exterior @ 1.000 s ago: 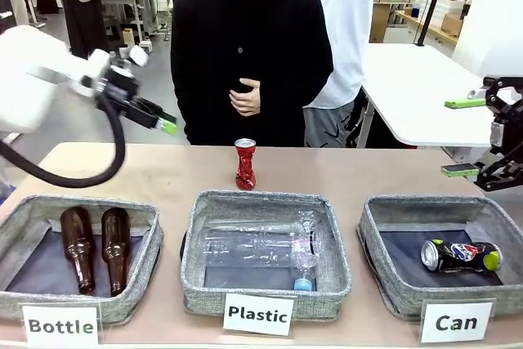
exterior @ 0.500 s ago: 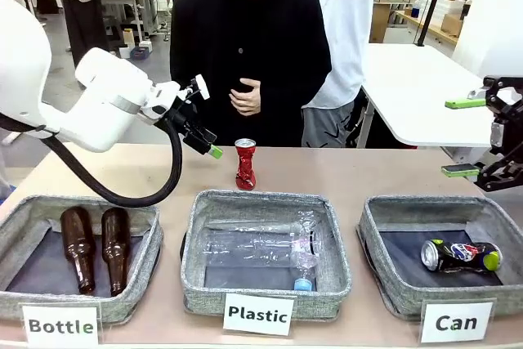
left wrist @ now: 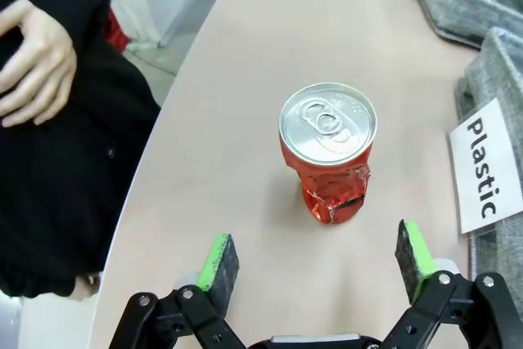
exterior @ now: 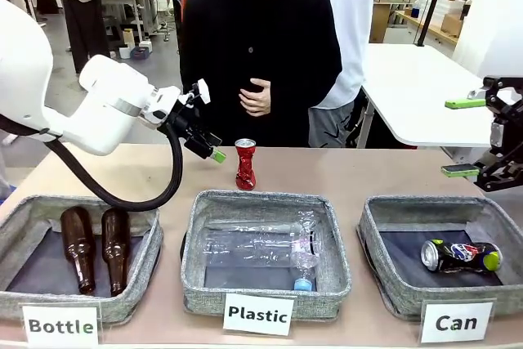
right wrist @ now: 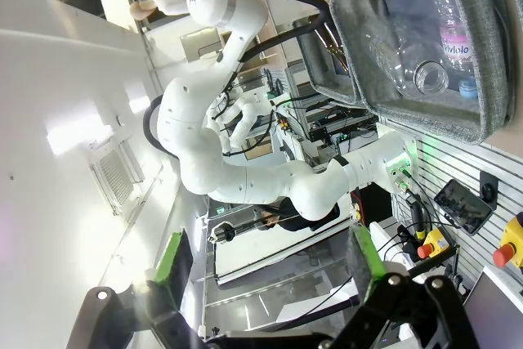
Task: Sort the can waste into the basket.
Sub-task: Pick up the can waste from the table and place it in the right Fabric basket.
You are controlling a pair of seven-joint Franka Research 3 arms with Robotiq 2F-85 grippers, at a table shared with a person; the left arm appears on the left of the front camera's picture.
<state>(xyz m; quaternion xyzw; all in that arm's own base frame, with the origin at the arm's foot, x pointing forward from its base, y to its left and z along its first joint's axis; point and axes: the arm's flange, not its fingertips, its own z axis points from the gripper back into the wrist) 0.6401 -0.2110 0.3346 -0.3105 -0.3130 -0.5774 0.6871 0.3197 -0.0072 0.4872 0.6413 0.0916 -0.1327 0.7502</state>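
hovering spread wide and empty, the left jaws hang just left of the red can (exterior: 245,165) and a little above it, not touching it. the right jaws, also spread and empty, sit far to the right of that can. it stands upright on the bench (exterior: 368,171). right of it and nearer the robot, the basket (exterior: 425,204) holds the dark can (exterior: 460,256) on its side.

bare table (left wrist: 245,79) around red can (left wrist: 328,149), person (left wrist: 57,161) behind

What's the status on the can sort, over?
Left gripper open, empty, facing upright red can on table. Right gripper open, empty, aside. Dark can in basket. Nothing in the way.
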